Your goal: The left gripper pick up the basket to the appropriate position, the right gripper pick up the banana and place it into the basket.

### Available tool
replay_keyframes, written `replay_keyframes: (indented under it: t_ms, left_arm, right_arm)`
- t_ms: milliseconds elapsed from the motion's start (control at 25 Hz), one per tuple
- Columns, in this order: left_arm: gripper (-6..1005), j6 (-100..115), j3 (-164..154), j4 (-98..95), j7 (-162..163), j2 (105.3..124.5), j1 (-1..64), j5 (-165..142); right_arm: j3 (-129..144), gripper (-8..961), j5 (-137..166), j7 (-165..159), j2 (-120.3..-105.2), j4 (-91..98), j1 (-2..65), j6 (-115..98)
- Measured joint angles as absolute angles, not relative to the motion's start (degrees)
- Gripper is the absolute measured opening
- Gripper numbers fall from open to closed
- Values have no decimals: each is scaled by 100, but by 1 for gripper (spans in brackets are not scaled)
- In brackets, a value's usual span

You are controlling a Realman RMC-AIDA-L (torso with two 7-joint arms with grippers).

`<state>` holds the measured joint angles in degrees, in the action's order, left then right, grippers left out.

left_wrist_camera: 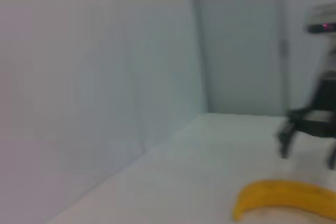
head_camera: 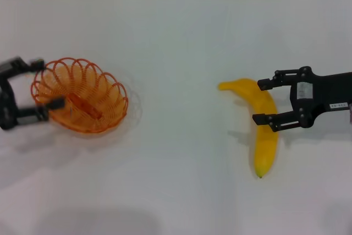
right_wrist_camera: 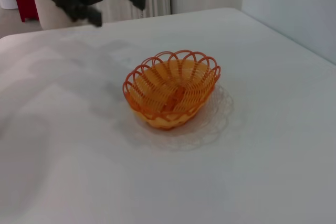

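— Nearest item on the table [head_camera: 181, 191]?

— Banana [head_camera: 262, 125]. It lies flat on the white top, right side of the head view, curved, its lower tip closest to the camera and its stem end pointing left and away. Nothing rests on it or beside it.

— Right gripper [head_camera: 268, 102]?

— Reaches in level from the right edge, white label visible on its body. Its two fingers are spread wide, one on the far side of the banana, the other over the middle of the fruit. Neither finger touches the banana. The left wrist view shows the same banana [left_wrist_camera: 286, 199] with that gripper [left_wrist_camera: 307, 148] just behind it.

— Basket [head_camera: 80, 94]?

— Orange wire, standing upright on the table, left side, well apart from the banana. Scalloped rim intact; it holds no fruit.

— Left gripper [head_camera: 47, 83]?

— Comes in from the left edge with its fingers apart, astride the basket's left rim: one finger near the far rim, the other over the near rim. Contact cannot be confirmed. From the right wrist view it [right_wrist_camera: 118, 3] appears raised behind the basket [right_wrist_camera: 172, 88].
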<state>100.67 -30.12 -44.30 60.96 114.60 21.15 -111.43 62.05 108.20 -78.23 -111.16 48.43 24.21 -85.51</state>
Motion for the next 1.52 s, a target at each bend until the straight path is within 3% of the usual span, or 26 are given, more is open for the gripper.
replay_keyframes:
  t_ms: [720,880,1240,1520]
  left_arm:
    - [894,8757,-2828,-5571,9655,11050,3211,-13285]
    - [894,8535,-2869,-5559,9667,11146,3359,-13650]
    - [889,7868,-2907,-5473,9592,11588,3511,-14379]
    - [876,7584,-2910,-5097,9492,11617,3644,-14449]
  right_arm:
    - [6205,820,10846,-7822,-11128,4840,2424,-8481]
    - [6205,820,10846,-7823,-11127,4834,2429,-8481]
    - [6205,820,10869,-7905,-11132,4833,2431,-8481]
    - [6205,820,10962,-7983,-11139,4834,2454,-8482]
